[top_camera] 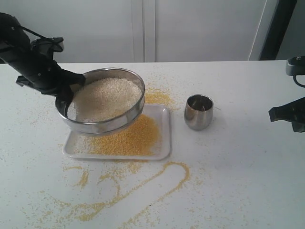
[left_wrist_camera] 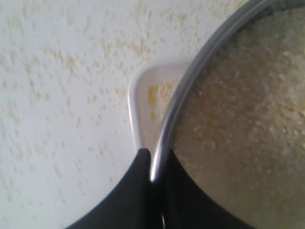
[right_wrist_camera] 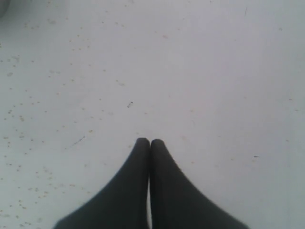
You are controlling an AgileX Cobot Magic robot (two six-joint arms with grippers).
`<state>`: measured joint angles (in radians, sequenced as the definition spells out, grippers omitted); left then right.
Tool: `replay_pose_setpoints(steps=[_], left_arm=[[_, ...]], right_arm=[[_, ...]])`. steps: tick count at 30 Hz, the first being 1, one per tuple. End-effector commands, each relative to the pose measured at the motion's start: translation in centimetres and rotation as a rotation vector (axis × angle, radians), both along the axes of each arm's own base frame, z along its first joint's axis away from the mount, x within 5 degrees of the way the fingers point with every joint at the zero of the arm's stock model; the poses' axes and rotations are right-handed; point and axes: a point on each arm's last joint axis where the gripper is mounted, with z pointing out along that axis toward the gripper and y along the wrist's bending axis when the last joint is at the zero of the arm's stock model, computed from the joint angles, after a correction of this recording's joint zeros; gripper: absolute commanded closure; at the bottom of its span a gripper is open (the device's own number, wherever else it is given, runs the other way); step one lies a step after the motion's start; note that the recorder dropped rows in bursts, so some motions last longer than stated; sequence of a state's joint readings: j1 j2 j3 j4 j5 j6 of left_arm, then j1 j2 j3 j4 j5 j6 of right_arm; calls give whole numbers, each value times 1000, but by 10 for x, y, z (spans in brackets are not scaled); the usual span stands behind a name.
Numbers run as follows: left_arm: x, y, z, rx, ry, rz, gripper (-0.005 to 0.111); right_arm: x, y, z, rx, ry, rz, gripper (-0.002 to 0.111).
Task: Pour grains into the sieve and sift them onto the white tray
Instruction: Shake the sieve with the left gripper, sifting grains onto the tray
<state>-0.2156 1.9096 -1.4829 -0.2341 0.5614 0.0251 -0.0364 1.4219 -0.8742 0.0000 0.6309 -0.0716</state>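
The round steel sieve [top_camera: 107, 125] hangs tilted above the white tray [top_camera: 164, 152], with off-white grains [top_camera: 107, 98] heaped inside it. My left gripper [top_camera: 66, 93] is shut on the sieve's rim [left_wrist_camera: 177, 102] at its left side, one finger inside and one outside. Fine yellow granules [top_camera: 131, 138] cover the tray beneath. In the left wrist view a corner of the tray [left_wrist_camera: 136, 98] shows past the rim. My right gripper [right_wrist_camera: 150, 141] is shut and empty over bare table at the far right [top_camera: 272, 114].
A small shiny steel cup [top_camera: 198, 111] stands upright right of the tray. Yellow granules lie scattered in trails [top_camera: 143, 191] across the white table in front of the tray, and in a patch [top_camera: 157, 98] behind it.
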Motion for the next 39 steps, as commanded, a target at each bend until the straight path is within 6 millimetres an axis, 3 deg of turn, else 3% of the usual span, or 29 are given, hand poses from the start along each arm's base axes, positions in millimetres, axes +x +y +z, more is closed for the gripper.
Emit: replay_pose_setpoints(steps=[1, 2, 3, 5, 6, 7, 8, 11, 12, 16, 17, 21, 22, 25, 26, 29, 30, 34, 35, 39], left_arm=[[-1, -8, 12, -9, -61, 10, 107], [2, 1, 10, -96, -18, 187, 107], [1, -8, 11, -98, -50, 84, 107], [-11, -29, 11, 91, -151, -406, 107], [-10, -29, 11, 58, -130, -328, 107], [-2, -18, 8, -83, -47, -8, 107], [0, -17, 4, -141, -3, 107, 107], [-16, -43, 2, 82, -108, -441, 107], [-17, -41, 1, 106, -100, -461, 107], [1, -5, 3, -97, 4, 121, 107], [1, -6, 3, -120, -12, 117, 107], [-18, -41, -2, 18, -121, -341, 107], [-18, -41, -4, 24, -122, -311, 107], [-8, -20, -9, -130, -35, 118, 107], [-8, -18, -11, -143, -23, 158, 107], [-14, -24, -2, -3, -144, -116, 107], [-15, -24, 0, -4, -146, -116, 107], [-12, 4, -2, -100, -42, 149, 107], [-13, 3, -3, -83, -44, 116, 107], [-33, -25, -1, 109, -198, -348, 107]], right_arm=[[-1, -1, 1, 0, -12, -5, 108], [-1, -1, 1, 0, -12, -5, 108], [-1, -1, 1, 0, -12, -5, 108], [-1, -1, 1, 0, -15, -5, 108], [-1, -1, 1, 0, -13, -5, 108], [-1, -1, 1, 0, -13, -5, 108], [-1, -1, 1, 0, -10, -5, 108], [-1, -1, 1, 0, -13, -5, 108], [-1, -1, 1, 0, -13, -5, 108], [-1, -1, 1, 0, -13, -5, 108], [-1, -1, 1, 0, -13, -5, 108], [-1, -1, 1, 0, -14, -5, 108], [-1, -1, 1, 0, -14, -5, 108], [-1, -1, 1, 0, -14, -5, 108], [-1, -1, 1, 0, -14, -5, 108], [-1, -1, 1, 0, -14, -5, 108], [-1, -1, 1, 0, -14, -5, 108], [-1, -1, 1, 0, -11, -5, 108], [-1, -1, 1, 0, -11, -5, 108], [-1, -1, 1, 0, -11, -5, 108]])
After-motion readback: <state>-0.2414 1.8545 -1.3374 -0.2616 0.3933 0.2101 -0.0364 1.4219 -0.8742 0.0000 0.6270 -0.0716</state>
